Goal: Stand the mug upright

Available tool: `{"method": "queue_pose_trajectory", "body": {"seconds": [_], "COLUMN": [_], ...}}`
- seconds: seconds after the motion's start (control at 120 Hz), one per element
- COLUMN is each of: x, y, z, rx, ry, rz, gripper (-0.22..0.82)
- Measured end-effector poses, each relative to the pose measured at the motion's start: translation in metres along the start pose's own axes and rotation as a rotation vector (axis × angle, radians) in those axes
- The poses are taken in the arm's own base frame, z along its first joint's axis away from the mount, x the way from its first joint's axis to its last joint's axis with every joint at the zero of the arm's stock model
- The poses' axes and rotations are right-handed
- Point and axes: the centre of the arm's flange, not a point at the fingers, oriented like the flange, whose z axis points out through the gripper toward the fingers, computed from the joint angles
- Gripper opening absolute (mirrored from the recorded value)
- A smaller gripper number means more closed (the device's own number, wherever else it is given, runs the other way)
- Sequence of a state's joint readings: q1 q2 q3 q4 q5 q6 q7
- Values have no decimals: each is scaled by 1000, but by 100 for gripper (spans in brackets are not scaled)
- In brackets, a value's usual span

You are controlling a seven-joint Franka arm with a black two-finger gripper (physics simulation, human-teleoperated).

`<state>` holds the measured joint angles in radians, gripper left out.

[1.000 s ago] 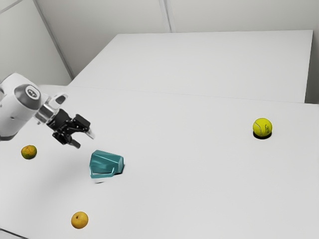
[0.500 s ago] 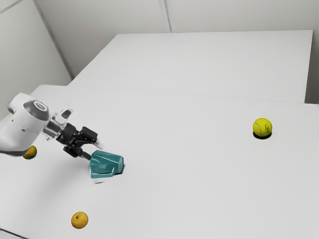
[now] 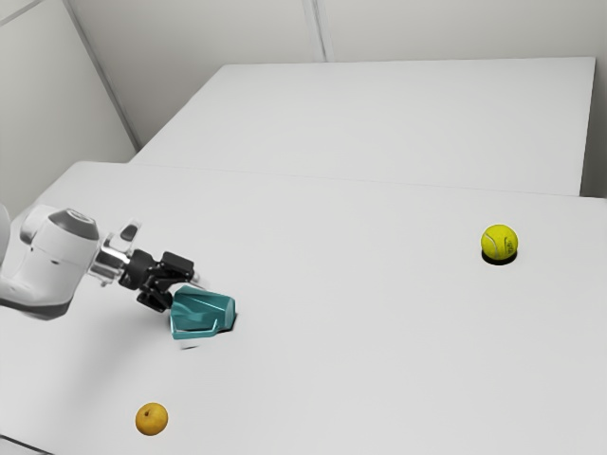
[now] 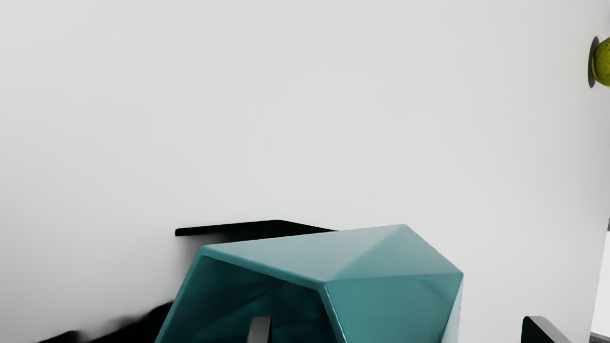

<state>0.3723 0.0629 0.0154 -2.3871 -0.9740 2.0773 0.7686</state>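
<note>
Mug (image 3: 202, 314), glossy teal with faceted walls, lies on its side on the white table (image 3: 379, 332). Black two-finger gripper (image 3: 183, 291) is spread wide, one fingertip (image 4: 260, 329) at the mouth; gripping a slanted wall could make the mug slip or roll.

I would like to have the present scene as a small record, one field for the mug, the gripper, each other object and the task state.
mug: teal, lying on its side, mouth toward the gripper
gripper: open, one finger at the mug's mouth, the other outside its wall
fruit: orange-yellow, near the exterior view's bottom edge
ball: yellow tennis ball, toward the exterior view's right
task state: mug not yet upright
</note>
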Motion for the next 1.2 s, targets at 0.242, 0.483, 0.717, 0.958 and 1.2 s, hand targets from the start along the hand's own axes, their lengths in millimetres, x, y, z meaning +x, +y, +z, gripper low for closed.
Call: {"method": "queue_pose_trajectory", "body": {"seconds": [0.242, 0.483, 0.717, 0.958, 1.2], "x": [-1, -1, 0, -2, -4], "y": [1, 4, 24, 48, 87], "z": [4, 2, -9, -21, -28], "rx": [-34, -38, -34, -24, 35], "ry": [6, 11, 33, 56, 27], "rz": [29, 64, 126, 195, 317], "gripper": [34, 3, -12, -14, -14]}}
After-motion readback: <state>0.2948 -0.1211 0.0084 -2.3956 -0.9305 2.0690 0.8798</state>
